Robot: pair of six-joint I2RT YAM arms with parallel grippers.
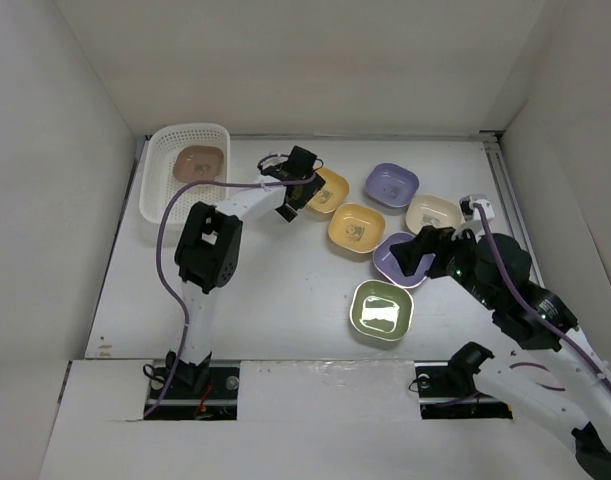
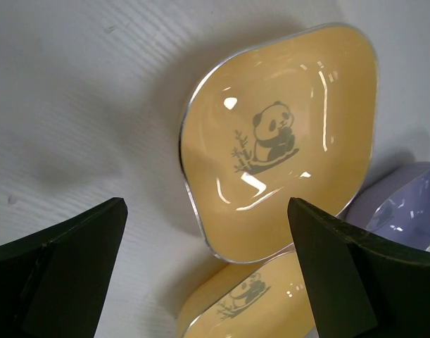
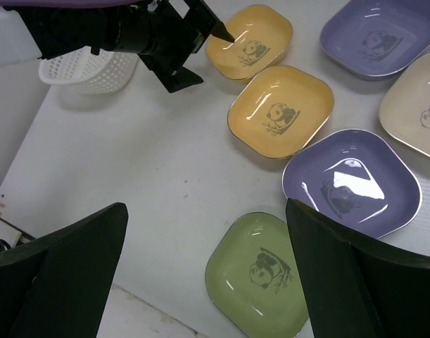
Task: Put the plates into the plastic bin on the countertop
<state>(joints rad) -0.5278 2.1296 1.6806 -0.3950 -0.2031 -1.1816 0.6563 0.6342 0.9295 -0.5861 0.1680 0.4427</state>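
Several plates lie on the countertop (image 1: 275,290): two yellow (image 1: 330,192) (image 1: 356,228), two lavender (image 1: 392,185) (image 1: 397,268), one cream (image 1: 434,214) and one green (image 1: 382,310). A brown plate (image 1: 199,163) sits inside the plastic bin (image 1: 155,190) at the far left. My left gripper (image 1: 298,188) hangs open just over the left edge of the far yellow plate (image 2: 278,141), holding nothing. My right gripper (image 1: 410,255) is open above the nearer lavender plate (image 3: 352,183), with the green plate (image 3: 260,271) below between its fingers.
White walls close in the countertop on the left, back and right. The bin (image 3: 88,70) stands against the left wall. A small white fitting (image 1: 477,207) is mounted on my right arm. Bare surface lies between the bin and the plates.
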